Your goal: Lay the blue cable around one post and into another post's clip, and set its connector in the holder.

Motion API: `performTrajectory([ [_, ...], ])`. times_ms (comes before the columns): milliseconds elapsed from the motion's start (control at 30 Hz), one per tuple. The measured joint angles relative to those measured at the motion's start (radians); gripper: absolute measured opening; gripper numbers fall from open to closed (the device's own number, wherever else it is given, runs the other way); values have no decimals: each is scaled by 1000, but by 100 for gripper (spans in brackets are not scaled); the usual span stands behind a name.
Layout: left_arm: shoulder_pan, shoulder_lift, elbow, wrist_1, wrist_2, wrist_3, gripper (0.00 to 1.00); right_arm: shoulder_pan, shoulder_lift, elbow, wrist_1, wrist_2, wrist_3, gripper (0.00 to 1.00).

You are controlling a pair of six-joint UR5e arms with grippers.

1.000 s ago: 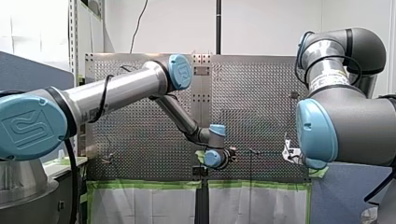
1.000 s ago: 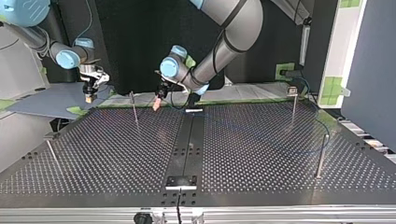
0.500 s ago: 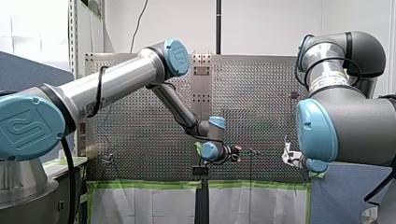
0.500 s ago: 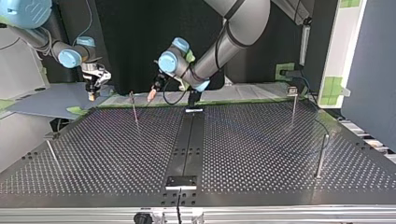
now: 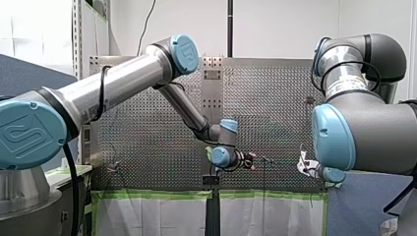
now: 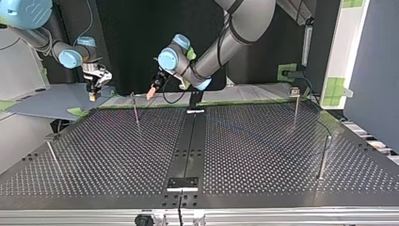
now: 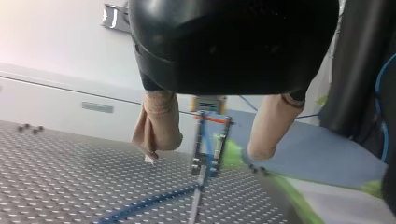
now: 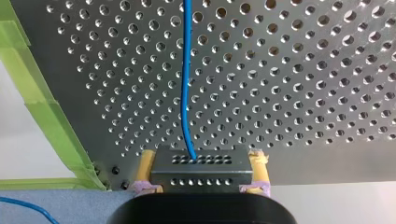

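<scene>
The left gripper (image 7: 205, 150) hangs released and empty, and has drawn back toward eleven o'clock in the top view. At its nine o'clock the blue cable (image 7: 149, 201) seemingly sits in a post's clip (image 7: 211, 140), so clipping looks done. The right gripper (image 8: 201, 161) grasps the connector (image 8: 200, 169), off the table (image 6: 263, 141) at its ten o'clock corner.

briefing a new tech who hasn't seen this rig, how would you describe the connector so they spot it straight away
In the top view, start at the perforated table and look just past its far left corner, where my right hand hangs. Between that hand's yellow fingers sits the connector: a grey block with rows of holes, the one part with the blue cable running out of it.
</scene>
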Motion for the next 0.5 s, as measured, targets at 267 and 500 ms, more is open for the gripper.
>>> performTrajectory([
  [267,-11,41,-61,60,14,-7,100,1,0,0,1,-1,0,0],
  [500,-29,43,-71,71,22,-10,100,0,0,0,1,-1,8,0],
])
